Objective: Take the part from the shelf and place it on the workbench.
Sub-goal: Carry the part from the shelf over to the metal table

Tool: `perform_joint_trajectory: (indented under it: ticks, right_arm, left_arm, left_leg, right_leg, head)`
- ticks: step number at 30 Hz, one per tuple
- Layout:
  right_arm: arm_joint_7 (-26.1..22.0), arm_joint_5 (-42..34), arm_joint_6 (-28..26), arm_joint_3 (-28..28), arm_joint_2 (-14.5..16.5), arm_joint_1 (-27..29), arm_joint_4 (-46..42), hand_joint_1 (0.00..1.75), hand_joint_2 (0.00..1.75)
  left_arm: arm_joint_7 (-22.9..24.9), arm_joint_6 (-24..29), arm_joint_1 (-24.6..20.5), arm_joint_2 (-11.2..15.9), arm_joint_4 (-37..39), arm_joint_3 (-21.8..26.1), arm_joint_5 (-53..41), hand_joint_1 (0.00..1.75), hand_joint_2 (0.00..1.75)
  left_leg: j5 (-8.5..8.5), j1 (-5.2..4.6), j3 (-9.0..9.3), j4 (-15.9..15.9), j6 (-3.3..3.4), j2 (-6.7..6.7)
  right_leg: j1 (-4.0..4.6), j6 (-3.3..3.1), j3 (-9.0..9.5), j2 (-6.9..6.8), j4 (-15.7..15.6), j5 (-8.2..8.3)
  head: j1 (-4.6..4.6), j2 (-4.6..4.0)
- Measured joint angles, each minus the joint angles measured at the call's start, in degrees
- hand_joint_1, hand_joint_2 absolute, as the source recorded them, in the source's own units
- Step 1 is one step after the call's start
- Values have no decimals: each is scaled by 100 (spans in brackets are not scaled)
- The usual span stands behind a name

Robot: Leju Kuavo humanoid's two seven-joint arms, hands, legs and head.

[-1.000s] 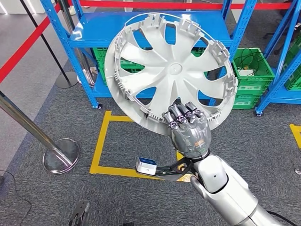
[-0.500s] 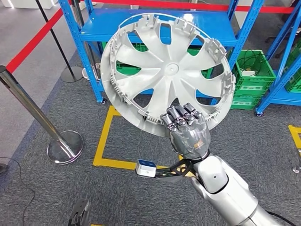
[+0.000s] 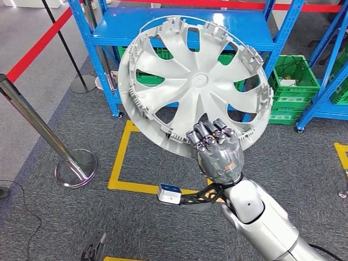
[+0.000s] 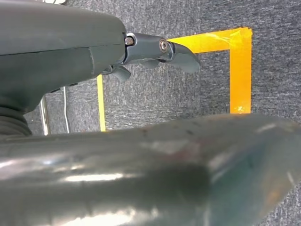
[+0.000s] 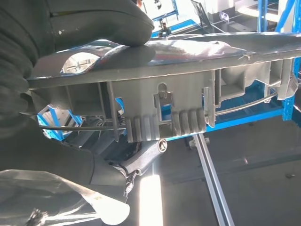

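One wheel cover (image 3: pixel 193 81); two stanchion bases (image 3: pixel 76 167); several green crates (image 3: pixel 292 87)

Right hand (image 3: pixel 217 155) grips the silver wheel cover (image 3: pixel 193 81) before blue shelf (image 3: pixel 119 27).

Warehouse: blue racking (image 3: pixel 98 60), green crates (image 3: pixel 293 81), floor tape (image 3: pixel 119 157).

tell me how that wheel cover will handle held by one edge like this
The wheel cover looks like thin moulded plastic with open spokes, so probably light but a bit flexible. The right hand grips only its near rim, so it may sag or swing. Its small rim clips look breakable.
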Motion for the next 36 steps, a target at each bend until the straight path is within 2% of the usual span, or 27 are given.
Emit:
perform_joint_trajectory:
  ticks: [17, 22, 24, 25, 26, 27, 29, 30, 31, 32, 34, 35, 36]
  right_arm:
    - [13, 3, 0, 0, 0, 1, 0, 175, 175]
    - [16, 5, 0, 0, 0, 1, -1, 175, 175]
    - [18, 5, 0, 0, 1, 1, -5, 175, 175]
    - [18, 5, 0, 0, 1, -2, -7, 175, 175]
    - [18, 5, 0, 0, 1, -9, -9, 175, 175]
    - [17, 5, 0, 0, 0, -14, -8, 175, 175]
    - [16, 5, 0, 1, 0, -6, -7, 175, 175]
    - [16, 5, 0, 2, 0, 6, -7, 175, 175]
    - [16, 5, 0, 2, 0, 15, -7, 175, 175]
    - [17, 5, 0, 2, 0, 17, -7, 175, 175]
    - [19, 4, 0, 2, 0, 10, -7, 175, 175]
    - [17, 4, -1, 2, 2, 6, -10, 175, 175]
    - [17, 3, -1, 2, 3, 3, -14, 175, 175]
  left_arm:
    - [-69, -81, 0, -27, 0, 0, -64, 0, 0]
    - [-72, -82, 1, -25, 0, -1, -95, 0, 0]
    - [-73, -77, 1, -28, 0, -3, -122, 0, 0]
    - [-73, -73, -3, -31, 0, -7, -133, 0, 0]
    - [-74, -71, -9, -33, 0, -12, -139, 0, 0]
    - [-75, -70, -16, -36, 0, -20, -145, 0, 0]
    - [-76, -70, -22, -36, 0, -34, -156, 0, 0]
    - [-76, -70, -19, -36, 0, -39, -159, 0, 0]
    - [-76, -70, -16, -35, 0, -40, -162, 0, 0]
    - [-76, -69, -15, -35, 0, -41, -168, 0, 0]
    - [-76, -66, -19, -30, -1, -45, -184, 0, 0]
    - [-76, -62, -24, -23, -1, -47, -197, 0, 0]
    - [-76, -57, -27, -16, -1, -50, -211, 0, 0]
  left_leg:
    - [10, 6, -30, 0, -14, 0]
    - [13, -23, -70, 52, 45, -2]
    - [63, -6, -56, 3, 77, 2]
    - [103, 11, -45, -37, 97, 6]
    - [144, 31, -41, -77, 117, 10]
    - [174, 48, -48, -99, 130, 15]
    - [203, 53, -93, -99, 136, 17]
    - [212, 60, -117, -89, 124, 17]
    - [220, 71, -141, -75, 108, 16]
    - [223, 88, -167, -50, 88, 14]
    - [207, 125, -224, 29, 18, 3]
    - [192, 127, -262, 88, -29, -4]
    - [184, 123, -293, 131, -72, -11]
  right_leg:
    - [4, -8, -30, 0, 5, 6]
    - [-21, 41, -31, -5, -2, 44]
    - [-24, 70, -48, -2, 2, 48]
    - [-23, 91, -86, 2, 56, -18]
    - [-23, 108, -155, 7, 203, -153]
    - [-31, 127, -272, 11, 491, -364]
    - [-60, 171, -547, 12, 1308, -824]
    - [-78, 192, -628, 11, 1617, -958]
    - [-96, 212, -602, 10, 1705, -982]
    - [-117, 234, -452, 9, 1537, -905]
    - [-157, 285, 54, 18, 779, -704]
    - [-166, 281, 256, 36, 462, -649]
    - [-166, 259, 370, 52, 286, -643]
  head:
    - [1, 0]
    - [-3, 0]
    - [-3, 0]
    - [2, 0]
    - [8, 0]
    - [14, 0]
    - [21, 0]
    - [20, 0]
    - [20, 0]
    - [20, 0]
    - [22, 0]
    - [28, 0]
    - [28, 0]
